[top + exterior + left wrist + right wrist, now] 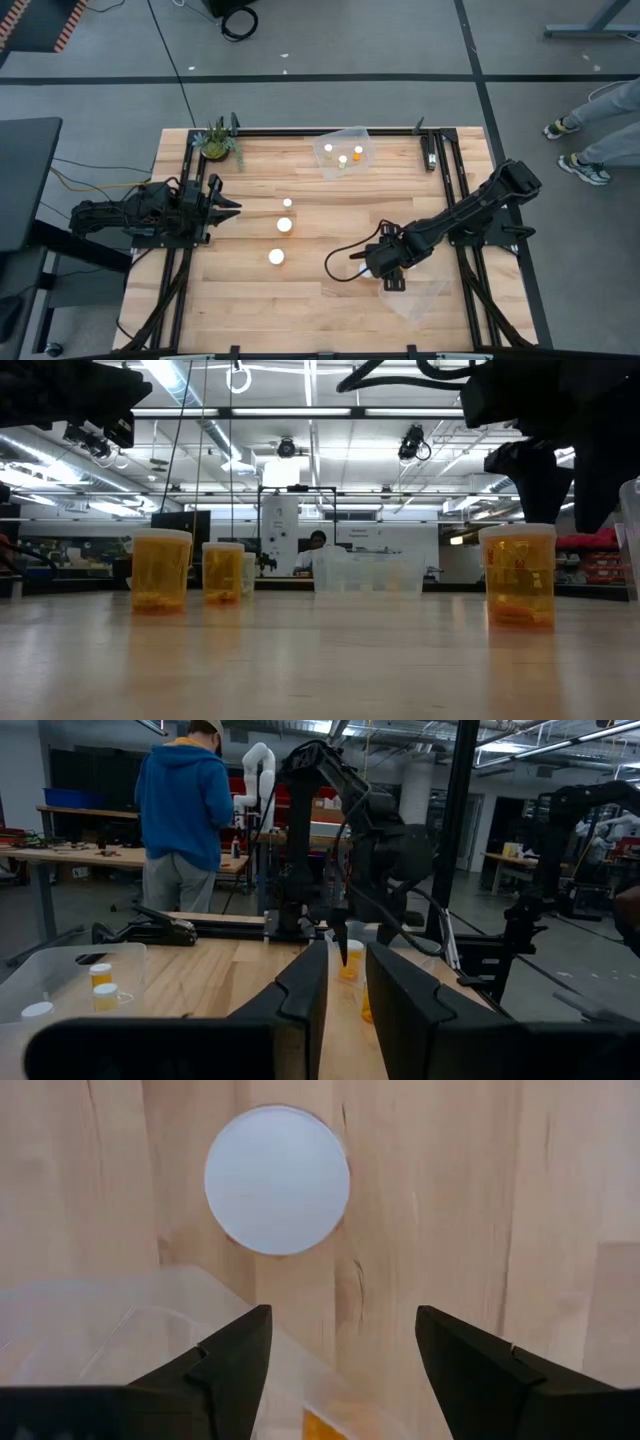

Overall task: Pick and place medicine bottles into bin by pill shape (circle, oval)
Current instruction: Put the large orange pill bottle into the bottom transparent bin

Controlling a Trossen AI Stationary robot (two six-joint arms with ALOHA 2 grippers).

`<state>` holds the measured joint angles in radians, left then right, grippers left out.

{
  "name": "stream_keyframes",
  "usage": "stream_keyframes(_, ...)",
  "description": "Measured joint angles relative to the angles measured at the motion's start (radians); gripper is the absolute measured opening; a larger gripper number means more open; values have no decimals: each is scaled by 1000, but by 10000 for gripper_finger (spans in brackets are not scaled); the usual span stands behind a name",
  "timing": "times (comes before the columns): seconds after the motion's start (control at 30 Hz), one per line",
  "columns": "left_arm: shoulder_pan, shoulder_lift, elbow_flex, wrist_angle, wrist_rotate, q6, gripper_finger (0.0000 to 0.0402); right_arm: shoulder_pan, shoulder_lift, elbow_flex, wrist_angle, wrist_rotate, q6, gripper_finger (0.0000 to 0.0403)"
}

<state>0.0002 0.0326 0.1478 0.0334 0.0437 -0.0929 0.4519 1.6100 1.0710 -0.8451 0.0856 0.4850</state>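
Right gripper (pixel 340 1342), fingers apart and empty, points down just short of a white-capped medicine bottle (pixel 277 1179), beside the near clear bin (pixel 420 297). Far bin (pixel 345 150) holds three bottles. Three more (pixel 284 225) stand unsorted between the grippers. Left gripper (pixel 228 207) waits, fingers slightly apart.

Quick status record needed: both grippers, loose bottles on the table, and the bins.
right gripper: open, pointing down above a white-capped bottle, next to the near clear bin
left gripper: waiting at the table's left side, holding nothing
loose bottles: three in a line mid-table
far bin: holds three bottles
plant: far left corner
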Motion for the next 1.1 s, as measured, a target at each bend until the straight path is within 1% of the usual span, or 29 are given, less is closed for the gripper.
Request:
stream_keyframes(0.27,0,0,0,0,0,0,85,-5,-8,0,13,18,-65,255)
stream_keyframes(0.43,0,0,0,0,0,0,78,-5,-8,0,10,18,-165,255)
stream_keyframes(0.57,0,0,0,0,0,0,81,-8,-8,0,10,22,-209,255)
stream_keyframes(0.7,0,0,0,0,0,0,86,-15,-8,0,2,48,-209,255)
stream_keyframes(1.1,0,0,0,0,0,0,79,-8,-6,0,-4,41,-162,255)
